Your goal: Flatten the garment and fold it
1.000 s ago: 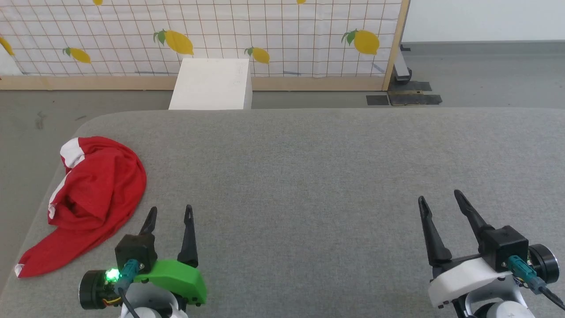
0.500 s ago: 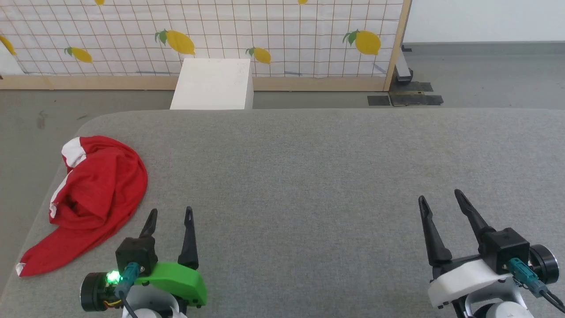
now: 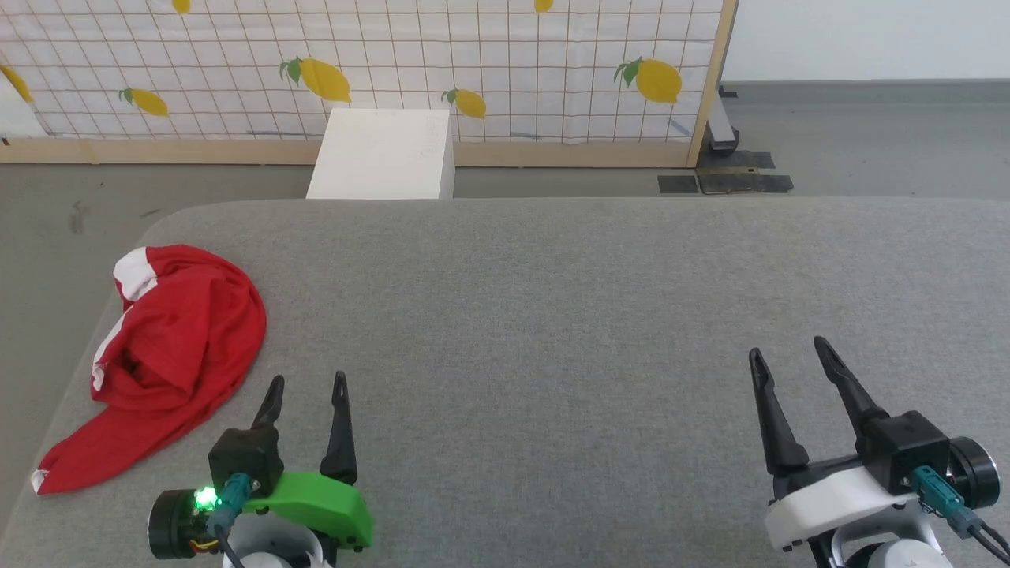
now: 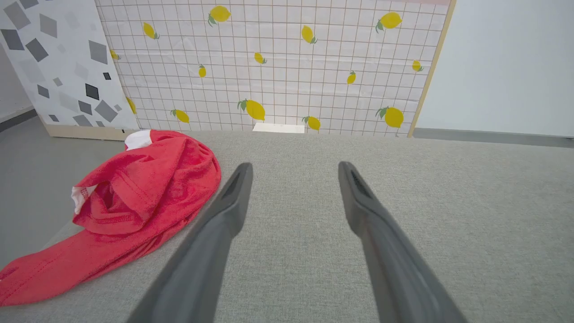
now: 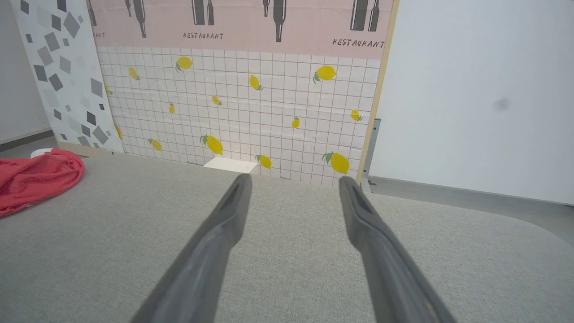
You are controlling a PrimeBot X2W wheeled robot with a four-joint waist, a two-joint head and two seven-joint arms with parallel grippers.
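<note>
A: What does the garment [image 3: 177,339] look like?
B: Red, soft knit fabric, crumpled into a rounded heap with a long tail trailing toward the near-left corner. White bands show at its far end and along its left edge. It lies on the table [image 3: 552,315] at the far left, close to the edge.
A: And the table itself?
B: Flat, covered in grey woven cloth, with a rounded corner. Beyond it stand a white box [image 3: 383,154] and a panel [image 3: 489,63] of white grid squares printed with yellow lemons, framed in pale wood.
A: The left pincer [image 3: 308,380]?
B: Its 2 long, dark, tapered fingers stand wide apart and hold nothing. They sit just right of the garment's near part, with a gap between. The wrist has a green shell and a lit green light.
A: The right pincer [image 3: 787,345]?
B: Likewise spread wide and empty, over bare grey cloth well apart from the garment. Its wrist shell is white.
A: Arm poses?
B: Both wrists sit low at the near edge, fingers pointing away across the table. The right ones lean slightly left.
</note>
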